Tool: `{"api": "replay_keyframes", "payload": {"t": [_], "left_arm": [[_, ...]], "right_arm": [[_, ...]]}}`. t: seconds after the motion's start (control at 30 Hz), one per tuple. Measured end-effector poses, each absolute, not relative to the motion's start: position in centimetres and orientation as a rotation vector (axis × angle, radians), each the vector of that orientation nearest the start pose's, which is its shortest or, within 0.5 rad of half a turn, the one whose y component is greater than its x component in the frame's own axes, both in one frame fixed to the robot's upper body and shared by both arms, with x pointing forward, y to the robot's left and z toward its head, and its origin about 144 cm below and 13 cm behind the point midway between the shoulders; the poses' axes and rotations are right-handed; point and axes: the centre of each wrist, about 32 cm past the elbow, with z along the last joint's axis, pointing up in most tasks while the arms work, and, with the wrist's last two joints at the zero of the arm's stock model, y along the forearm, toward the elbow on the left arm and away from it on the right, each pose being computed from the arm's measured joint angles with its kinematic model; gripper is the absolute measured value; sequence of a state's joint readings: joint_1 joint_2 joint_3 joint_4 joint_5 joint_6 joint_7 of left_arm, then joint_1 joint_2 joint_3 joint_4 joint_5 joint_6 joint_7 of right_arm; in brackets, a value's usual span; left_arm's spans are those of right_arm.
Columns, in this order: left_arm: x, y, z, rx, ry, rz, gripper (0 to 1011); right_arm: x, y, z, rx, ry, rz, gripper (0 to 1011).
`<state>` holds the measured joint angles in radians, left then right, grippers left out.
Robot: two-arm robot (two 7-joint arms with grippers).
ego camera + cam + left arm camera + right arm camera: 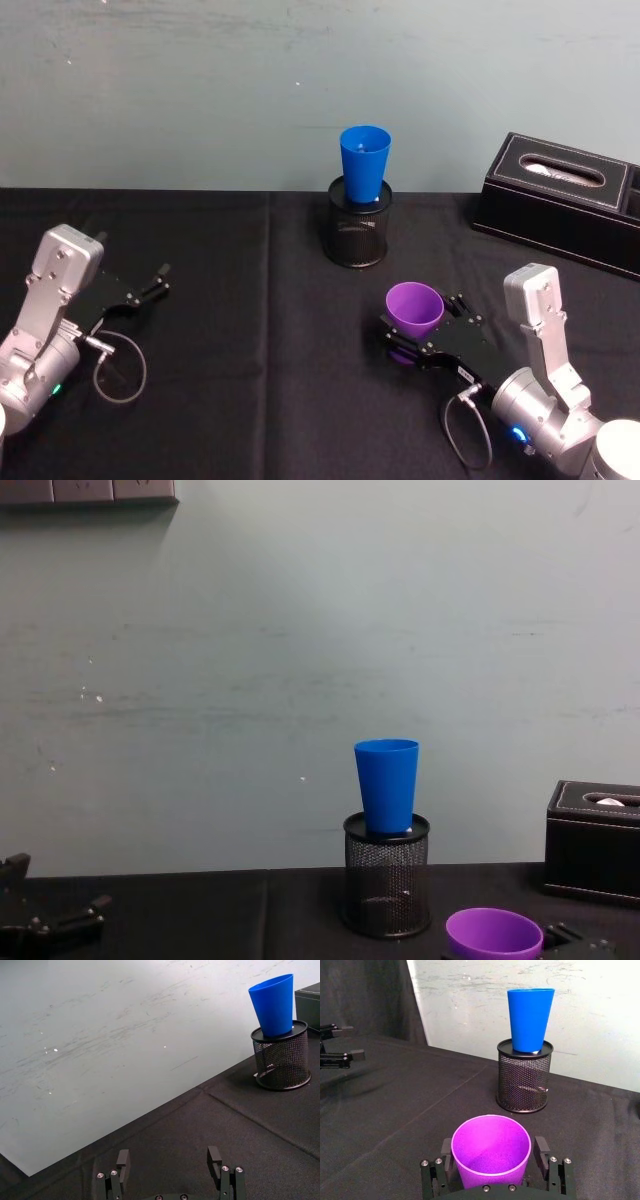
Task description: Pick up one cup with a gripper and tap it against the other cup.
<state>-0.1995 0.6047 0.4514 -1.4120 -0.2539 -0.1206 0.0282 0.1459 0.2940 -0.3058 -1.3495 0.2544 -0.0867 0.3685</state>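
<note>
Purple cup (490, 1156) sits upright between the right gripper's (494, 1166) fingers (543, 1159), which are wide open at its sides, low over the black table (250, 400) near the robot. Left gripper (170, 1165) is off on the left side (fingers spread wide, holding nothing). Farther back, the blue cup (364, 162) stands mouth-up in the top of a black mesh pen holder (358, 232) by the wall, well apart from the purple one.

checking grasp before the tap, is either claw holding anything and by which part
The right claw flanks the purple cup at its lower body; firm contact cannot be told. The left claw is open and empty.
</note>
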Motion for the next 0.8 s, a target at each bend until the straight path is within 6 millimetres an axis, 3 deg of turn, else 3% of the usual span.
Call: {"api": "replay_keyframes", "payload": {"t": [0.8], "left_arm": [[48.9,31.0,114.0,0.305,-0.285,1.248,1011]], "right_arm": [[48.3,-24.2,112.5,-0.038,-0.051,-0.963,1003]]}}
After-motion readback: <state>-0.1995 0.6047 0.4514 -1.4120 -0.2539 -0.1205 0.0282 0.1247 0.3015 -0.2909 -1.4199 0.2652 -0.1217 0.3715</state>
